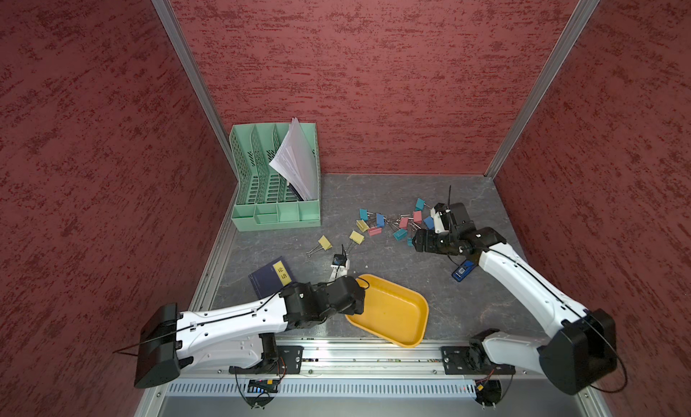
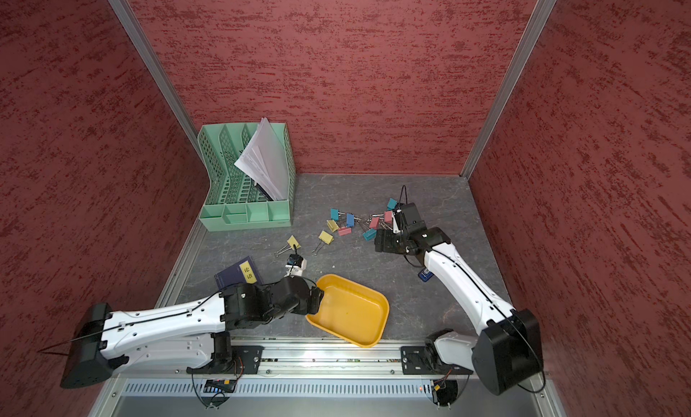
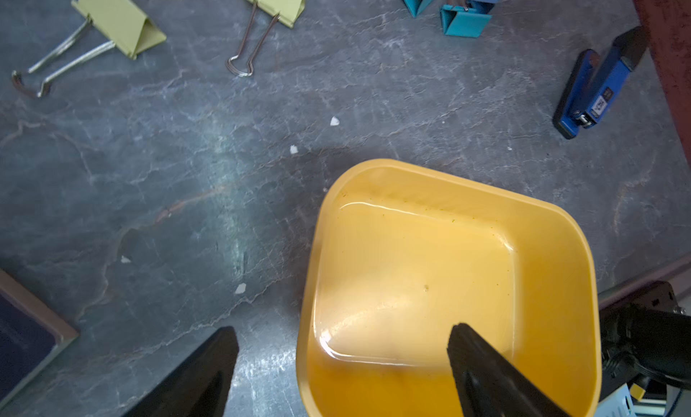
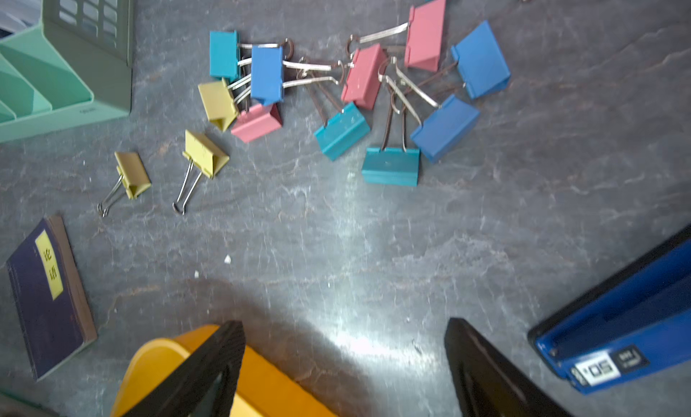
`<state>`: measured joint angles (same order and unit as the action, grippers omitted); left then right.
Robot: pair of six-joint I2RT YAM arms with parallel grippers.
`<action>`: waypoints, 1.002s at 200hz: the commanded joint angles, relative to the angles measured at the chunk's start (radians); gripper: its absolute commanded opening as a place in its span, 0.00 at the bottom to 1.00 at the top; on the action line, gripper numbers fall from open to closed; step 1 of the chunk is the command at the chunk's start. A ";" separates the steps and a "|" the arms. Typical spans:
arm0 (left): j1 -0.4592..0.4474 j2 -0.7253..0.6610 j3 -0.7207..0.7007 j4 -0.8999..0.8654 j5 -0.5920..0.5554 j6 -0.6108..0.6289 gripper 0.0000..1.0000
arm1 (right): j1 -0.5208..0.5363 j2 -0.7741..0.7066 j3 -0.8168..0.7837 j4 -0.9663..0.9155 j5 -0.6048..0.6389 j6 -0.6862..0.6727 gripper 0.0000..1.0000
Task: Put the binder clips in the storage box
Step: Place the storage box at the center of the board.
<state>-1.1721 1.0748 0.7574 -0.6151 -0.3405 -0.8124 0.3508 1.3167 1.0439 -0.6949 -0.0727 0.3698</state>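
Open at the left hand (image 3: 344, 329), straddling the storage box (image 3: 553, 224) rim; open at the right hand (image 4: 344, 323) above the bench (image 4: 336, 228), binder clips (image 4: 342, 129) scattered just ahead of it

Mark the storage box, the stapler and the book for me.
storage box (image 1: 392, 314), in a top view, on its bare floor.
stapler (image 3: 605, 82), left wrist view, on its blue body.
book (image 4: 45, 295), right wrist view, on its dark cover.

Both top views high, looking down, wrist views close, sharing storage box (image 3: 467, 194)
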 commanded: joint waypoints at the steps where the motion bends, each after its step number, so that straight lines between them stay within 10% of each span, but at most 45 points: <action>1: 0.115 0.020 0.027 0.044 0.080 0.208 0.93 | -0.007 0.102 0.012 0.048 0.038 0.021 0.89; 37: 0.321 0.064 -0.032 0.157 0.253 0.411 0.93 | -0.006 0.243 0.008 0.101 0.057 0.054 0.89; 104: 0.322 0.289 0.035 0.307 0.407 0.600 0.95 | -0.007 0.372 0.040 0.137 0.116 0.048 0.90; 200: 0.367 0.428 0.039 0.179 0.138 0.435 0.75 | -0.007 0.492 0.121 0.141 0.126 0.025 0.89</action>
<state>-0.8204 1.5349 0.8421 -0.3973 -0.1047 -0.2779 0.3489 1.7832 1.1255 -0.5659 0.0219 0.4103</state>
